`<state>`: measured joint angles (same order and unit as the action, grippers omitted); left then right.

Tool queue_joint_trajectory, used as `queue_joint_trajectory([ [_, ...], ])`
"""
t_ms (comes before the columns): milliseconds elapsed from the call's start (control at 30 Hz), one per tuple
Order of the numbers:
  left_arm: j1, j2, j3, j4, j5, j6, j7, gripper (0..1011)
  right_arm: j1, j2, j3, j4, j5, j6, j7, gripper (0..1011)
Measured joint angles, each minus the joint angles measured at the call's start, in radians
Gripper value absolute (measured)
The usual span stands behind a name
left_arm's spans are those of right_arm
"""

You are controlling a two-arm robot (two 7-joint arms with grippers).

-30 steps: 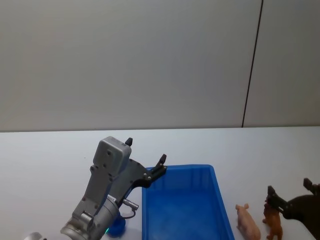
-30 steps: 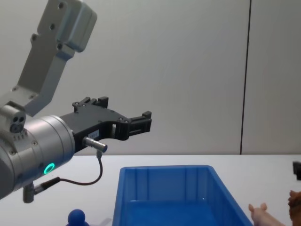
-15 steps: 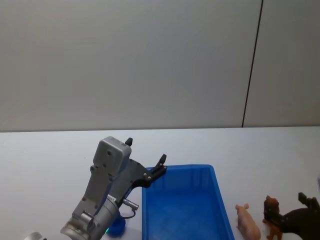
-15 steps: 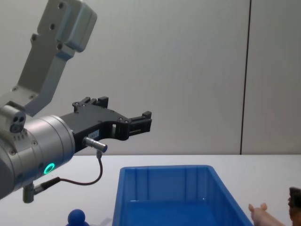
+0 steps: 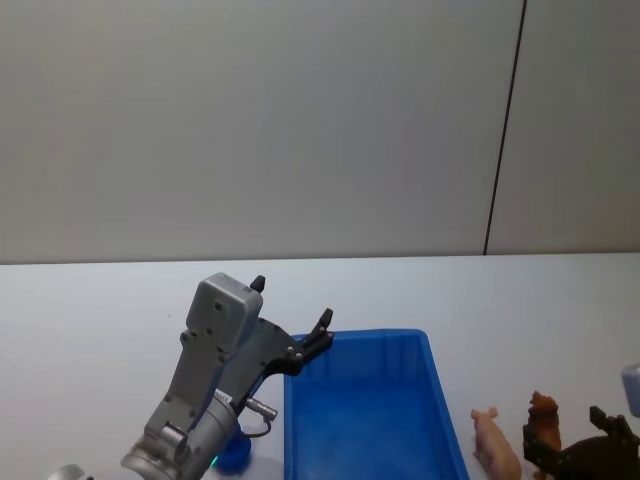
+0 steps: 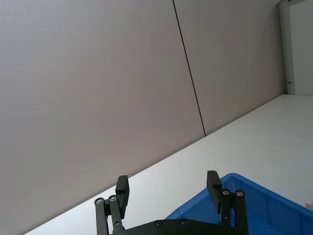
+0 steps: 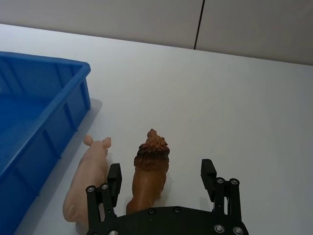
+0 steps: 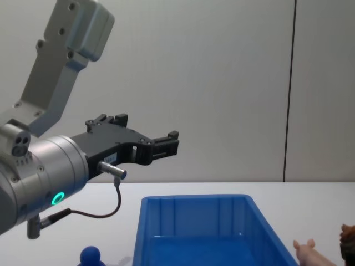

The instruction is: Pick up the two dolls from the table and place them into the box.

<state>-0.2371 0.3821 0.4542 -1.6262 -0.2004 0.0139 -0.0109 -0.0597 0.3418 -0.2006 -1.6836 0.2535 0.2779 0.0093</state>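
Note:
The shaggy brown doll [image 7: 150, 169] stands on the white table [image 7: 234, 98], with the pale pink pig doll [image 7: 90, 178] lying beside it. Both are just right of the blue box [image 5: 360, 400]. My right gripper [image 7: 161, 178] is open, one finger on each side of the brown doll's rear, not touching it. From the head view it sits at the near right [image 5: 572, 445], behind the brown doll [image 5: 545, 420] and next to the pig [image 5: 497, 445]. My left gripper [image 5: 290, 325] hovers open and empty above the box's far left corner.
A small blue ball-topped object [image 8: 90, 256] stands on the table left of the box [image 8: 194, 227], under my left arm. Bare white tabletop stretches beyond and to the right of the dolls. A grey wall rises behind the table.
My right gripper has come down toward the table, leaving more of the brown doll showing ahead of it. Both dolls, the box and my left arm stay put.

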Motion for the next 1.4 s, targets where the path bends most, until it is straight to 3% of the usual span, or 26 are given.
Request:
queue_joint_trajectory([
  [667,0.000,0.000,0.000,0.000,0.000,0.000,0.000,1002,0.007,-0.015,-0.004,0.049,-0.011,0.012,0.026,1001],
  [767,0.000,0.000,0.000,0.000,0.000,0.000,0.000,1002,0.007,-0.017,-0.004,0.054,-0.012,0.013,0.026,960],
  [1033,0.000,0.000,0.000,0.000,0.000,0.000,0.000,1002,0.008,-0.019,-0.001,0.058,-0.016,0.011,0.020,764],
  [1400,0.000,0.000,0.000,0.000,0.000,0.000,0.000,1002,0.003,-0.019,0.004,0.050,-0.023,0.001,0.012,417],
])
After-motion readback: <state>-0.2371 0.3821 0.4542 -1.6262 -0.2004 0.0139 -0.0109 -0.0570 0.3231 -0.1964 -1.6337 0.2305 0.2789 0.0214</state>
